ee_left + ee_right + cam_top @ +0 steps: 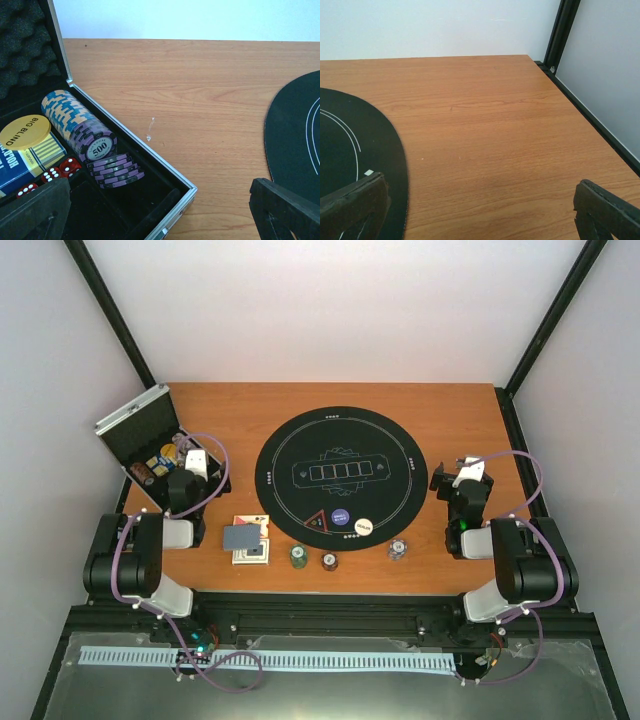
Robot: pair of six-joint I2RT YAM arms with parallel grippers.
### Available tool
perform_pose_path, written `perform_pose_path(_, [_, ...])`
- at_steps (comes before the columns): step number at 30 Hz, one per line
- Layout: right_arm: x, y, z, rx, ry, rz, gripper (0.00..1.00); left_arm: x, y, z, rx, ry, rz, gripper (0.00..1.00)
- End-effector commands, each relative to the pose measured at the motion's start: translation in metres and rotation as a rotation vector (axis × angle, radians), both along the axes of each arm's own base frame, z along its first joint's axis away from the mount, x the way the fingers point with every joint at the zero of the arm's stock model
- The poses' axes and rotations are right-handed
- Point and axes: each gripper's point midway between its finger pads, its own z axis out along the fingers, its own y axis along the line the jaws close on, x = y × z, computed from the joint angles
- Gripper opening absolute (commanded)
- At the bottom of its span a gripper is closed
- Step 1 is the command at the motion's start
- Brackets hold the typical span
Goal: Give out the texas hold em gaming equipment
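Purple chips (116, 170) are among the things in the case (140, 145) (lid up); left end effector (160, 210) and right end effector (480, 210) spread, empty.

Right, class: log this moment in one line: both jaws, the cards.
left jaws: open, at case corner | right jaws: open, over table right of mat | cards: table, left of mat | held: nothing

It is a robot lab. White walls (330, 310) and black posts (113, 310) close in a wooden table (220, 410), and a left arm (135, 560) and right arm (525, 570) are bolted at its edge.
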Motion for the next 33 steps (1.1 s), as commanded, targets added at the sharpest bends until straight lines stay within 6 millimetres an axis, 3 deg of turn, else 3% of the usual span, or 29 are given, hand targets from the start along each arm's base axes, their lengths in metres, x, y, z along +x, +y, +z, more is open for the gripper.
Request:
perform_pose_path(1, [0.006,-0.001,0.014,-0.009,-0.052,-0.014,1.00,0.012,0.002,0.020,-0.012,-0.072,0.005,1.00])
perform_pose_path(9, [0.005,-0.002,0.014,-0.008,-0.056,-0.017,1.00,0.012,0.002,0.021,-0.013,-0.076,0.005,1.00])
perform_pose_path(12, [0.001,-0.008,0.021,-0.001,-0.074,-0.055,1.00,0.018,0.002,0.032,-0.018,-0.058,0.002,1.00])
perform_pose_path(15, [-0.008,-0.018,0.035,0.020,-0.082,-0.121,1.00,0.026,-0.015,0.040,0.006,0.095,-0.127,1.00])
perform_pose_path(18, [0.001,-0.030,0.053,0.061,-0.011,-0.176,1.00,0.010,-0.032,0.048,0.020,0.154,-0.251,1.00])
perform_pose_path(24, [0.007,-0.027,0.128,0.080,-0.032,-0.159,1.00,-0.036,-0.057,0.090,0.039,0.173,-0.428,1.00])
perform_pose_path(26, [-0.005,-0.051,0.147,0.187,-0.089,-0.337,1.00,-0.053,-0.066,0.103,0.038,0.206,-0.501,1.00])
perform_pose_path(28, [-0.033,-0.079,0.147,0.409,-0.122,-0.582,1.00,-0.068,-0.071,0.111,0.045,0.244,-0.566,1.00])
perform_pose_path(30, [-0.023,-0.071,0.151,0.507,-0.073,-0.450,1.00,-0.081,-0.073,0.114,0.034,0.299,-0.591,1.00])
perform_pose_path(33, [-0.001,-0.027,0.142,0.508,0.086,-0.242,1.00,-0.092,-0.070,0.123,0.007,0.349,-0.590,1.00])
